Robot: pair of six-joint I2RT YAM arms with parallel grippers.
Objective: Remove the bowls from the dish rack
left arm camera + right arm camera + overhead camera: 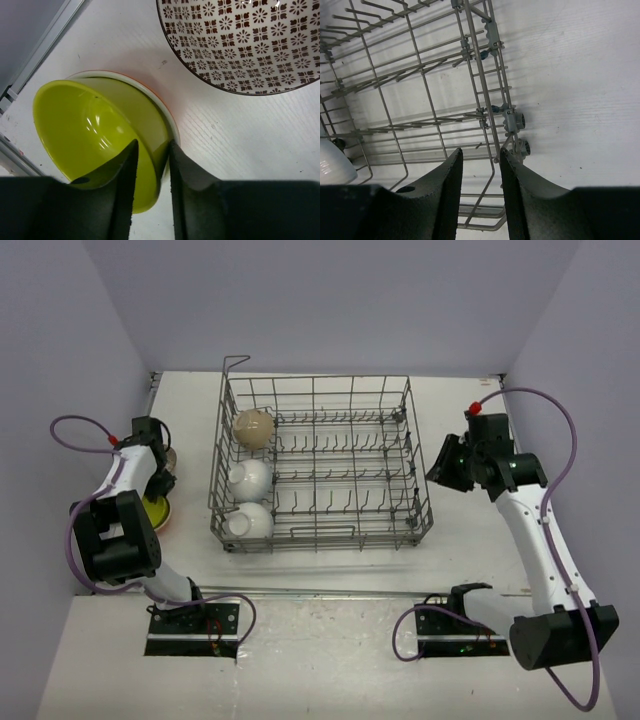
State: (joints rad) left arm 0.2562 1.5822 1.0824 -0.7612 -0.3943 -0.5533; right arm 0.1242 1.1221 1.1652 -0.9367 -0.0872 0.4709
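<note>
On my left, the left gripper (152, 150) sits astride the rim of the lime-green bowl (90, 130), one finger inside and one outside. The gap between them looks a little wider than the bowl's wall, so I read the jaws as slightly apart, not pinching. The left wrist view shows me what the overhead cannot: the green bowl is nested, tilted, in another bowl with a pale, orange-edged rim (155, 95), and a brown-patterned bowl (250, 45) lies just beside them on the white table (330, 575). From above I see the dish rack (330, 536) in the middle of the table, between the two arms, with three bowls in its left-hand column: a beige bowl (253, 427) at the far end, a white bowl (250, 478) in the middle and another white bowl (250, 522) nearest me. On my right, the right gripper (480, 152) hangs by the rack's right side with its jaws parted and nothing between them. Its wrist camera looks along the bare tines, with a sliver of white bowl at the far left edge.
</note>
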